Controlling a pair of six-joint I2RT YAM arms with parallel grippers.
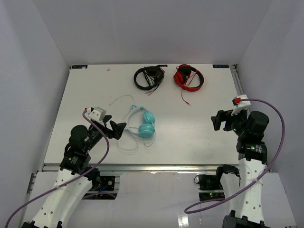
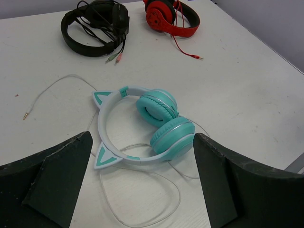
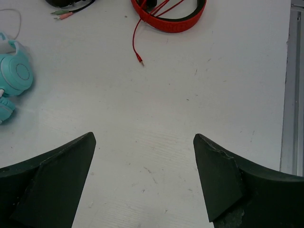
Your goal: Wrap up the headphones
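The teal headphones (image 1: 141,123) lie flat on the white table, ear cups together, cat ears on the pale headband (image 2: 105,124). Their thin white cable (image 2: 164,209) loops loosely in front of them and trails left to a plug (image 2: 26,114). My left gripper (image 1: 115,128) is open and empty just left of them, above the table; in the left wrist view (image 2: 142,164) the headphones sit just beyond the fingertips. My right gripper (image 1: 219,120) is open and empty over bare table at the right; its view shows both teal ear cups (image 3: 14,76) at the left edge.
Black headphones (image 1: 149,77) and red headphones (image 1: 188,76) lie at the back of the table, each with its cable trailing forward. The red cable's plug (image 3: 140,60) lies ahead of the right gripper. The table's right edge rail (image 3: 289,90) runs close by.
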